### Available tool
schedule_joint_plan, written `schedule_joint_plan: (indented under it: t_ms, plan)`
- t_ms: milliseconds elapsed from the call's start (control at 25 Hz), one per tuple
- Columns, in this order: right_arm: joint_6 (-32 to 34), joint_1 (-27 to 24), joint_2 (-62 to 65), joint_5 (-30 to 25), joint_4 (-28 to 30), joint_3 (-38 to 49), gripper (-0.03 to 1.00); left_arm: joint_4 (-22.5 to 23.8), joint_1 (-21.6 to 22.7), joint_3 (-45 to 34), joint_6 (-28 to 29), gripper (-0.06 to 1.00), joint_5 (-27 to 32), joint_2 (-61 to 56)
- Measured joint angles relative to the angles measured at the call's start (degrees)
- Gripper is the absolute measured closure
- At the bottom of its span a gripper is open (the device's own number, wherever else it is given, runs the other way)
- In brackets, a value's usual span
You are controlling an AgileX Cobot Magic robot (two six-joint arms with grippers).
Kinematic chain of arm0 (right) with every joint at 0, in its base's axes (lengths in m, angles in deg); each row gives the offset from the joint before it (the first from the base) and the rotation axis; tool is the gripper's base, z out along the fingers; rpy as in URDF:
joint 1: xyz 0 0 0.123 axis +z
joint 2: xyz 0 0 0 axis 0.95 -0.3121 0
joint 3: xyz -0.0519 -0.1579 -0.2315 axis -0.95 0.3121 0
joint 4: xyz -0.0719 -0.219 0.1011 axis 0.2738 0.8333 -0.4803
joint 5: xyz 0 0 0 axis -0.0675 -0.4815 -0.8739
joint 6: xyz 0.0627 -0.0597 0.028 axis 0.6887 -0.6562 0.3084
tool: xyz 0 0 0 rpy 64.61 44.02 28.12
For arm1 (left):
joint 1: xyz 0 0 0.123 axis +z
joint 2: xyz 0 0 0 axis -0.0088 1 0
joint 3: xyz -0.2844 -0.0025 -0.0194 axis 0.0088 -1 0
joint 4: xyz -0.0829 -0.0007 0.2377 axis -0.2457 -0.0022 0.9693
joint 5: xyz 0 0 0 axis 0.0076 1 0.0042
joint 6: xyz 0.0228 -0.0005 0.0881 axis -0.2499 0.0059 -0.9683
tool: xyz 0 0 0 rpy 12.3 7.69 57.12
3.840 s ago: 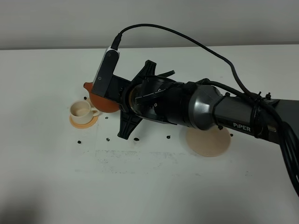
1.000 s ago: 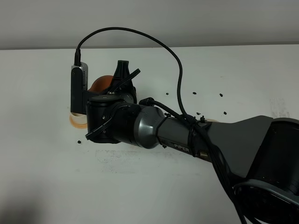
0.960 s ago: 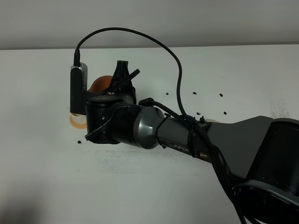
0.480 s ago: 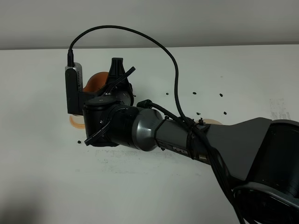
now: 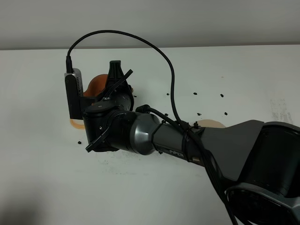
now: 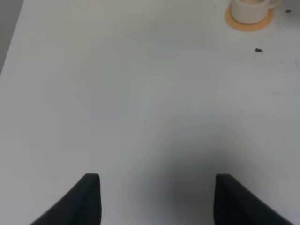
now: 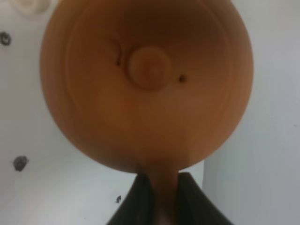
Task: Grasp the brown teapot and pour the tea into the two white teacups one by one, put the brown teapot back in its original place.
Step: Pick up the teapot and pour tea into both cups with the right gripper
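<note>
Speckled white bench (image 5: 47,187). Teapot (image 7: 145,93) held in right jaws near left cup (image 6: 248,9); left jaws wide. Probably pouring; return pending.

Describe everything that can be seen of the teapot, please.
The teapot is round and orange-brown, with a matte, clay-like look. Its lid is on, with a round knob in the middle and two small dark dots beside it. The right hand is shut on its handle, with dark fingers on both sides. Its spout is partly visible. In the high view the arm hides most of it.
</note>
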Motion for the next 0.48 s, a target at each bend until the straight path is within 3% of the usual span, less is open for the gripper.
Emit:
schedule_joint_plan:
  t_ms: [480]
  plan:
    - [0.0, 0.0, -0.1, -0.1, 4.1, 0.0, 0.88, 0.0, 0.0, 0.0, 0.0, 0.44, 0.0, 0.0]
